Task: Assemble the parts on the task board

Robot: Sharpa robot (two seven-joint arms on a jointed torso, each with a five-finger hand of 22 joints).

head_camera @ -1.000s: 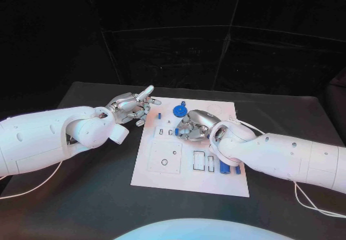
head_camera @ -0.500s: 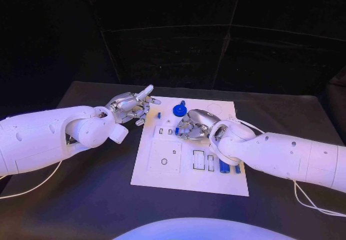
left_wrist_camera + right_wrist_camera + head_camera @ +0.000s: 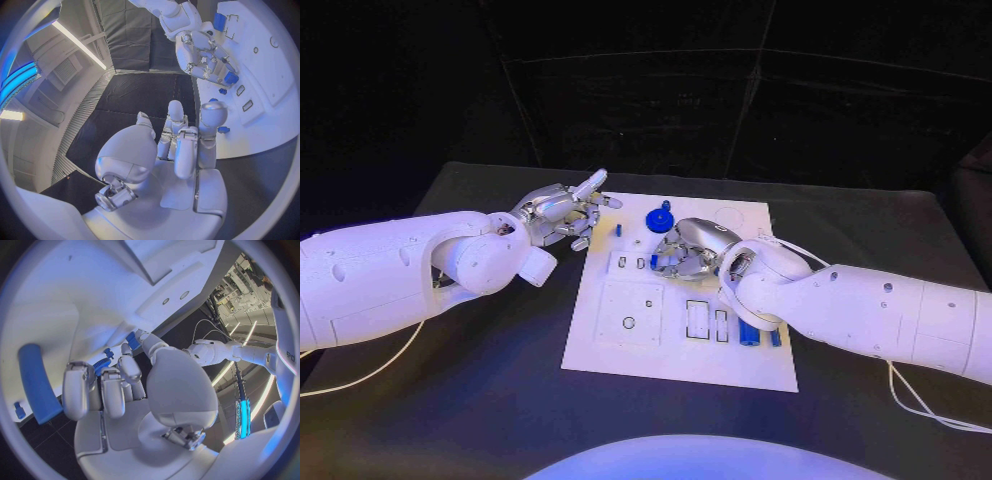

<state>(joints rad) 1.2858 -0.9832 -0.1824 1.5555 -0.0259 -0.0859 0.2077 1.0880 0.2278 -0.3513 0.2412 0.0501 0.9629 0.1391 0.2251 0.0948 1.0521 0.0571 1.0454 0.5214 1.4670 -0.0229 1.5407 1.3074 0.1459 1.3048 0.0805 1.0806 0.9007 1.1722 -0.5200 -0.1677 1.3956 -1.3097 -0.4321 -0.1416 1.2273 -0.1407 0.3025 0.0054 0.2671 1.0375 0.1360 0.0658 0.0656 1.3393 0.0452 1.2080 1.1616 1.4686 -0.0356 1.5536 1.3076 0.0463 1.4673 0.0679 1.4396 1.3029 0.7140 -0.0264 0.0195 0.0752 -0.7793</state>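
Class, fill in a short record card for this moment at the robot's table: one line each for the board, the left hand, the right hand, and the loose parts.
Board: white task board lying flat on the black table.
Left hand: left hand over the table beside the board's far left corner, fingers apart, holding nothing.
Right hand: right hand down over the board's far middle, fingers curled on a small blue part.
Loose parts: blue round part near the far edge; blue bars at the right edge.
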